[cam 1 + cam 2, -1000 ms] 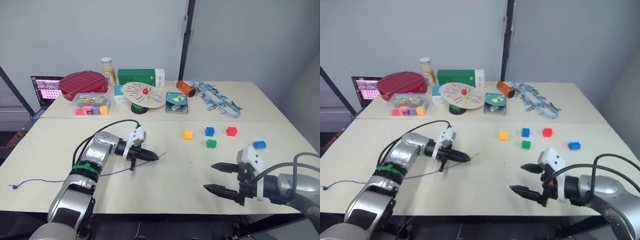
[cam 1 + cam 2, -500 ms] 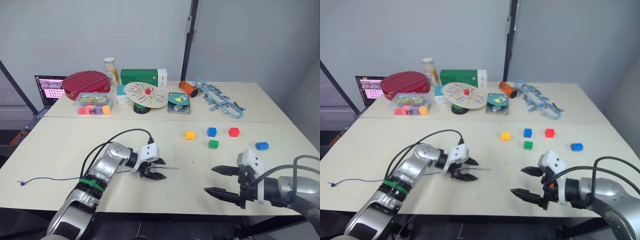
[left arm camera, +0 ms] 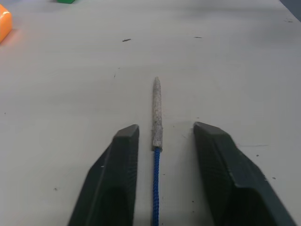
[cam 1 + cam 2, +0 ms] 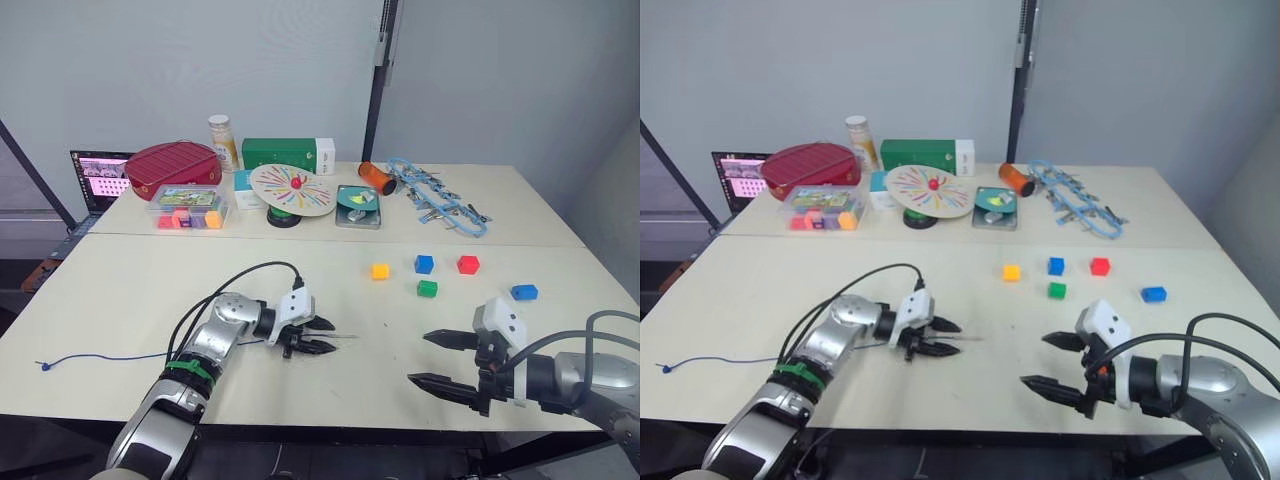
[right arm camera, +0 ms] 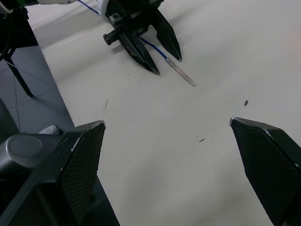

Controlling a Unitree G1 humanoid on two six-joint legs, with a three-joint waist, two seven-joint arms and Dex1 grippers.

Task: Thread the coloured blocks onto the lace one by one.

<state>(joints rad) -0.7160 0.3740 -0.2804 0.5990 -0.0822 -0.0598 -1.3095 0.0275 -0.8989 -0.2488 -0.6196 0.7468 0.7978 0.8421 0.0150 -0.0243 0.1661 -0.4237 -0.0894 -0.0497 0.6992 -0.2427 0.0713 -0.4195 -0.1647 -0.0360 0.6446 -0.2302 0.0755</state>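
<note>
Dark-blue thin lace (image 3: 155, 183) with its pale stiff tip lies lengthwise between the left gripper's (image 3: 162, 134) parted, empty fingers, pointing straight ahead.

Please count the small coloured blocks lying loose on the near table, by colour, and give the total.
blue blocks: 2
red block: 1
green block: 1
orange-yellow block: 1
Total: 5

Lace (image 3: 155, 183) dark blue w/ pale grey speckled tip, lying btwn the black ribbed fingers (image 3: 117, 174) of left gripper (image 4: 322, 336). Right gripper (image 4: 432, 359): black fingers, white housing. Farther back on the table, blocks: orange-yellow (image 4: 379, 270), blue (image 4: 424, 264), red (image 4: 467, 264), green (image 4: 427, 288), 2nd blue (image 4: 522, 292). Table (image 4: 120, 290) cream.
</note>
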